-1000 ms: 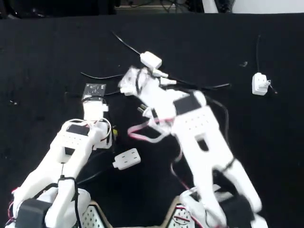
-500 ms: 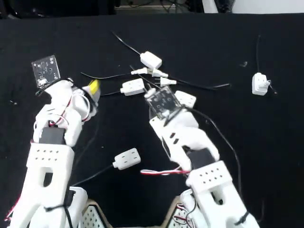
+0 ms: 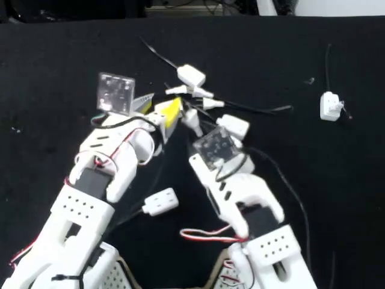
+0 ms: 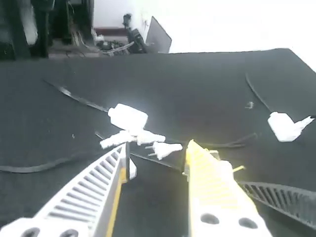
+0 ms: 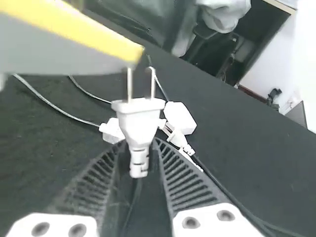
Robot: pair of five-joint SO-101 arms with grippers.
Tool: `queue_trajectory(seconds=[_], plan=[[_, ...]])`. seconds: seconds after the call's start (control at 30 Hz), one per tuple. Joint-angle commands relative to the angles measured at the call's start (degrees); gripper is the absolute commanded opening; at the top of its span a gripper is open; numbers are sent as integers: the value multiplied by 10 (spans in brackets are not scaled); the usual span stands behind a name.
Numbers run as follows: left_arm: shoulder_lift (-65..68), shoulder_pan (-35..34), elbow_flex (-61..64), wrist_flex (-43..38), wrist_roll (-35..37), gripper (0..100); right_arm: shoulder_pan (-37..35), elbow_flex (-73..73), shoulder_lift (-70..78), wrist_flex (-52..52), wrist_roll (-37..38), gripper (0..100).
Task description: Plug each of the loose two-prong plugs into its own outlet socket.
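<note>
— Where is the white two-prong plug (image 5: 138, 119)?
— The right jaws are clamped on its body, prongs pointing outward, above the middle of the black matte counter (image 3: 54, 54). The left jaws gape just beside it, holding nothing.
— And the room around them?
— The black surface stretches broadly toward its left and far edges. One white corded outlet socket (image 3: 161, 200) lies between the arms, and another white socket (image 3: 329, 105) lies near the right edge. Dark equipment stands beyond the far edge.

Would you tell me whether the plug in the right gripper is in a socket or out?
Out: the two-prong plug sits clamped in the right gripper, both prongs bare in open air.
</note>
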Motion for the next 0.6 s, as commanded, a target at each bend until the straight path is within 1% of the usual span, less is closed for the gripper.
queue_trajectory(seconds=[0.0, 0.3, 0.43, 0.57], plan=[[9, 12, -58, -8, -36, 200, -26, -1, -36, 30, -4, 11], [9, 13, -80, -4, -88, 200, -28, 6, -38, 38, -4, 11], [11, 30, -74, 50, -88, 200, -28, 5, -38, 38, -4, 11], [9, 34, -76, 64, -97, 200, -28, 5, -38, 38, -4, 11]])
